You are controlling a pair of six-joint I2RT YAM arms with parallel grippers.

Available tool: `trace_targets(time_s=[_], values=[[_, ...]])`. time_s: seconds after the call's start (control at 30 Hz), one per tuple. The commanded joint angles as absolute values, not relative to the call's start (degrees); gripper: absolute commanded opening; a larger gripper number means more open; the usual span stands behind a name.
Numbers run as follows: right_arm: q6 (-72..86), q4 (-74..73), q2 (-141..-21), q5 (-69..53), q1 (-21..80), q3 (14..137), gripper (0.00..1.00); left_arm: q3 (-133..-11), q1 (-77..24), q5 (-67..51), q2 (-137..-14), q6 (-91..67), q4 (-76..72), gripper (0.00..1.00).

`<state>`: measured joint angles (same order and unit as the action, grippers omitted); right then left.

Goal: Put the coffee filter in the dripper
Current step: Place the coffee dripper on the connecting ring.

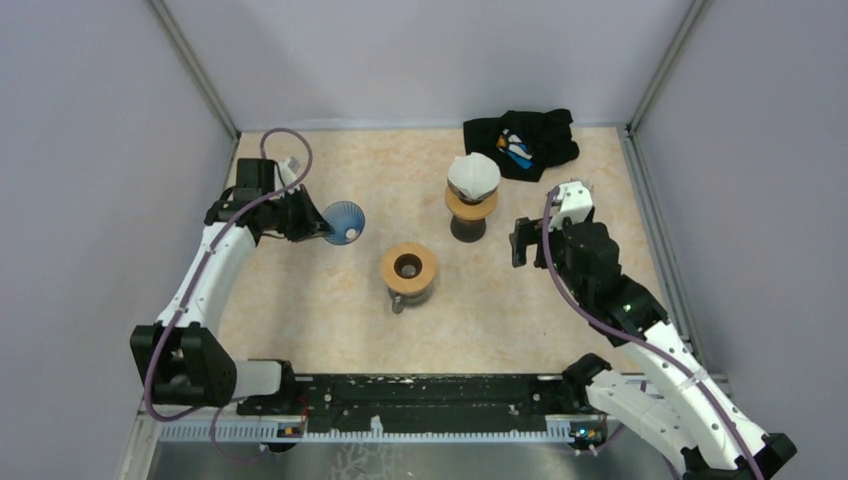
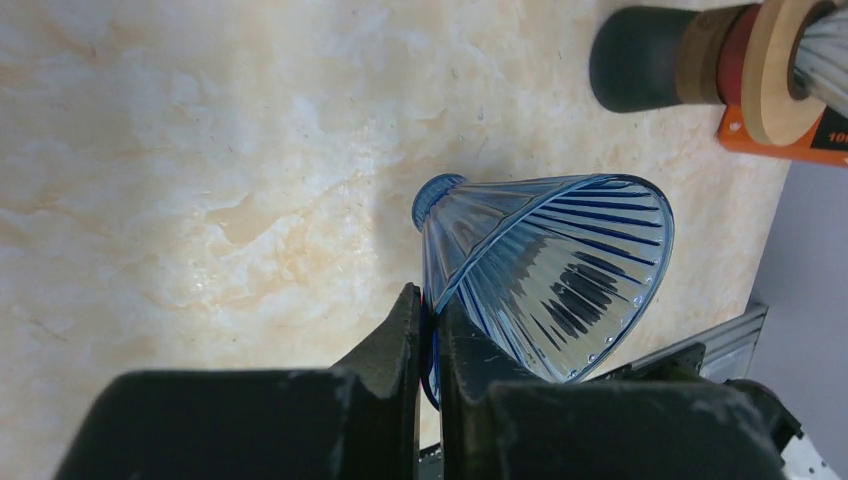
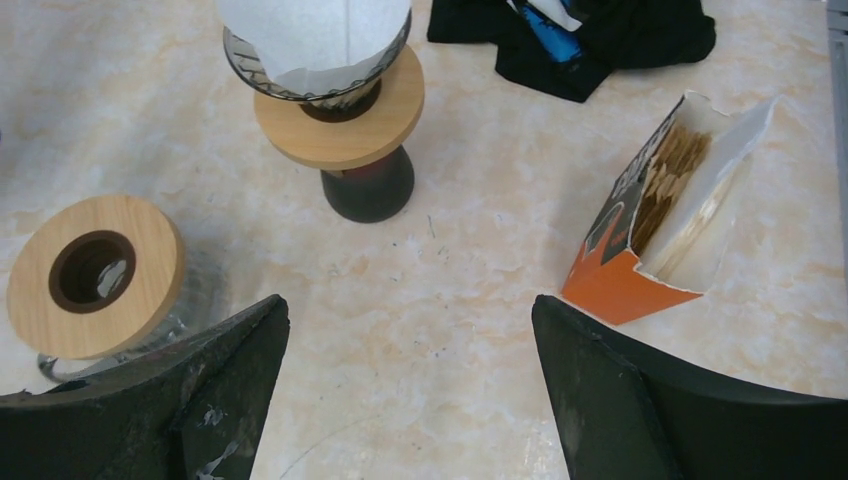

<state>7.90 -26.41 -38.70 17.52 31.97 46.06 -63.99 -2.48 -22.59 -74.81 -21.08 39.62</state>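
Blue ribbed cone dripper [image 2: 545, 270] rim-pinched by L gripper [image 2: 428, 312]; your R gripper [image 3: 408, 312], spread, nearer orange filter box [image 3: 618, 285], ahead-right.

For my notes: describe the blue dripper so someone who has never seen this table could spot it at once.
On the left half of the marbled table, find the left arm's fingers. They pinch the rim of the blue dripper, a ribbed see-through cone held sideways. The wood-collared carafe and filter-topped stand to its right are upright and brown.
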Motion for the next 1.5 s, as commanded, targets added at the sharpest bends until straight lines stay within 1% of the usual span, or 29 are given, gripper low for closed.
trace_targets(time_s=[0.0,0.13,0.4,0.73,0.9,1.3,1.47], values=[[9.0,-27.1,-42.2,12.0,31.6,51.3,0.91,-67.6,-6.3,-22.8,-74.6,-19.0,43.4,0.0],[9.9,-27.0,-45.1,7.3,31.6,52.6,0.9,-70.9,-10.2,-22.6,-76.0,-18.3,47.1,0.0],[10.9,-27.2,-50.0,0.6,31.7,54.6,0.88,-74.7,-19.1,-23.0,-78.0,-20.2,48.4,0.0],[12.1,-26.0,-51.4,-2.4,32.7,54.3,0.87,-79.2,-28.5,-18.9,-83.6,-21.0,50.3,0.0],[12.1,-26.3,-51.8,-3.0,33.4,54.3,0.87,-80.8,-30.7,-18.2,-85.3,-20.4,51.5,0.0],[12.7,-25.6,-53.5,-4.0,35.4,54.3,0.86,-81.2,-32.3,-15.1,-88.3,-19.4,53.6,0.01],[13.5,-24.7,-54.8,-4.5,36.2,54.8,0.85,-80.8,-32.5,-15.6,-89.3,-19.3,53.1,0.03]])
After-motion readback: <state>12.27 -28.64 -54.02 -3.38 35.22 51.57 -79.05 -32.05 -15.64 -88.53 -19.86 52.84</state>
